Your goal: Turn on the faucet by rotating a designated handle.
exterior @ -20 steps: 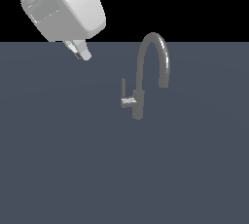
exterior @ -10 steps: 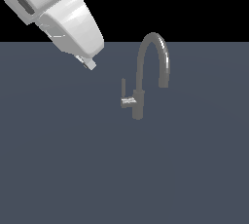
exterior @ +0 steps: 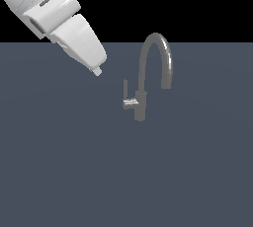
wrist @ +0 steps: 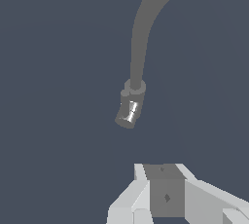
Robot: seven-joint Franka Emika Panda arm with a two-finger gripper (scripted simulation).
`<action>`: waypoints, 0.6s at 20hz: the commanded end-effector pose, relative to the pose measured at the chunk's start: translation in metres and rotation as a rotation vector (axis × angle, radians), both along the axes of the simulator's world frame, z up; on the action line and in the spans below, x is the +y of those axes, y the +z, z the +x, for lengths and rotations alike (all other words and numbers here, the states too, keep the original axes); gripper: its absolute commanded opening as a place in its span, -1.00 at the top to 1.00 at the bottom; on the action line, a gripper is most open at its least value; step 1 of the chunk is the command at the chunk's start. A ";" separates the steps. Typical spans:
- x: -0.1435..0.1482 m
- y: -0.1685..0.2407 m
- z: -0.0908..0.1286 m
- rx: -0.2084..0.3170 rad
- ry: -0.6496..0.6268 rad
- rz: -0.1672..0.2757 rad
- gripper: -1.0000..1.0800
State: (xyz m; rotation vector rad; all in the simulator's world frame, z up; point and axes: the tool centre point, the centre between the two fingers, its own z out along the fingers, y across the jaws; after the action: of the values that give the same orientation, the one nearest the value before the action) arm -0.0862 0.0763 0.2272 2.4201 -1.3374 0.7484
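Faucet (exterior: 155, 68) upright on the slate-grey counter (exterior: 123, 181), a little right of centre in the exterior view, arched spout curving down to the right. Handle (exterior: 128, 100) on the post's left: shiny stub, then slim rod pointing up. Fingers (exterior: 97, 71) up and to the left of the handle, clear of it, mostly hidden under the white arm (exterior: 54, 18); apart or together, cannot tell. In the wrist view, faucet seen from above. Black backdrop beyond the counter's far edge

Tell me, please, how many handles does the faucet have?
1. The handle sticks out from the post of the faucet toward the exterior view's left, its slim rod pointing up. The post could hide another behind it.
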 end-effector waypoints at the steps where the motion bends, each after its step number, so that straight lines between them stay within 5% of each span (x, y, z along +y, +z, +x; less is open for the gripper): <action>1: -0.001 -0.004 0.005 -0.009 -0.018 -0.005 1.00; 12: -0.009 -0.021 0.026 -0.046 -0.099 -0.030 1.00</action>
State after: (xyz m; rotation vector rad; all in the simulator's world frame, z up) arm -0.0633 0.0681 0.2090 2.3222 -1.4291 0.7921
